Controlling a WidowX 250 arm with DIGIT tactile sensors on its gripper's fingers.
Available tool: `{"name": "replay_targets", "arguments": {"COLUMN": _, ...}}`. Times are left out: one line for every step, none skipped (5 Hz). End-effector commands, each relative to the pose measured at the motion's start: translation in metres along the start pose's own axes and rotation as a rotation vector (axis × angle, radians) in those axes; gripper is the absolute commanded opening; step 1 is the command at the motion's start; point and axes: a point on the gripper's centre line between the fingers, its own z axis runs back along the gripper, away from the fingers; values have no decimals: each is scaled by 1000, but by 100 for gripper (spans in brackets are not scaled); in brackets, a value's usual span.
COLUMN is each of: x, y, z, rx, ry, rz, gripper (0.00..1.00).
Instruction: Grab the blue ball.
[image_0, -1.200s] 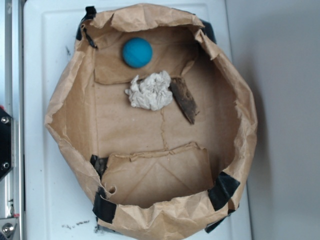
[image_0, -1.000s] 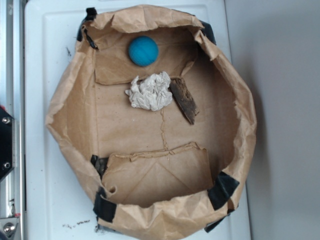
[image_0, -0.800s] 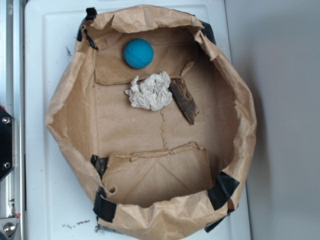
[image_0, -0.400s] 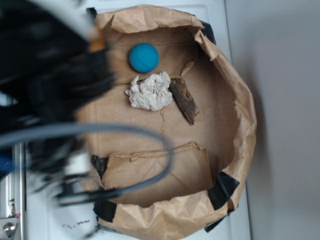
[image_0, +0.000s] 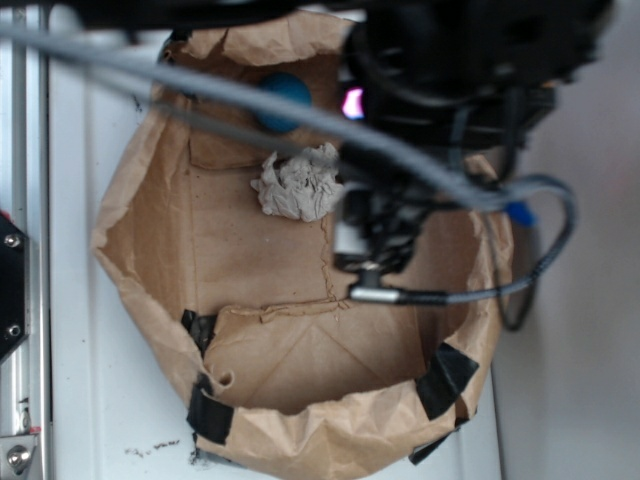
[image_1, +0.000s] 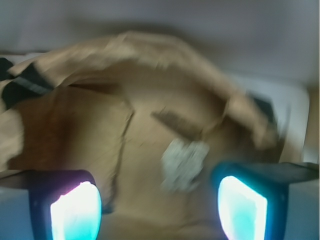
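Desk (image_0: 100, 200): white, carried a paper bag (image_0: 150, 220).
Ball (image_0: 283, 100): lay inside the bag.
Hand (image_1: 160, 200): spread wide, empty.

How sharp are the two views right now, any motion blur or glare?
Exterior: the arm is smeared dark across the top, its cable half-covering the blue ball; the paper bag stays sharp. Wrist: the whole frame is motion-blurred, the paper wad a pale smudge, and the fingers glow blown-out cyan.

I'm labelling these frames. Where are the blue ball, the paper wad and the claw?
blue ball (image_0: 283, 98): exterior view, its visible surface under the cable.
paper wad (image_0: 296, 186): exterior view, its crumpled middle.
claw (image_1: 159, 210): wrist view, midway between its glowing fingertips.
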Motion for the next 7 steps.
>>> {"name": "replay_targets", "arguments": {"x": 2, "y": 1, "z": 14, "rx": 23, "ry": -51, "rz": 5, "gripper": 100}}
{"name": "replay_targets", "arguments": {"x": 2, "y": 1, "z": 14, "rx": 23, "ry": -51, "rz": 5, "gripper": 100}}
{"name": "replay_targets", "arguments": {"x": -3, "y": 24, "z": -7, "rx": 74, "ry": -121, "rz": -94, "gripper": 100}}
{"name": "replay_targets", "arguments": {"x": -14, "y": 32, "z": -27, "rx": 163, "ry": -169, "rz": -212, "gripper": 100}}
{"name": "replay_targets", "arguments": {"x": -25, "y": 29, "z": -44, "rx": 289, "ry": -182, "rz": -270, "gripper": 100}}
{"name": "replay_targets", "arguments": {"x": -25, "y": 35, "z": -44, "rx": 283, "ry": -125, "rz": -374, "gripper": 100}}
{"name": "replay_targets", "arguments": {"x": -31, "y": 33, "z": -38, "rx": 245, "ry": -109, "rz": -465, "gripper": 100}}
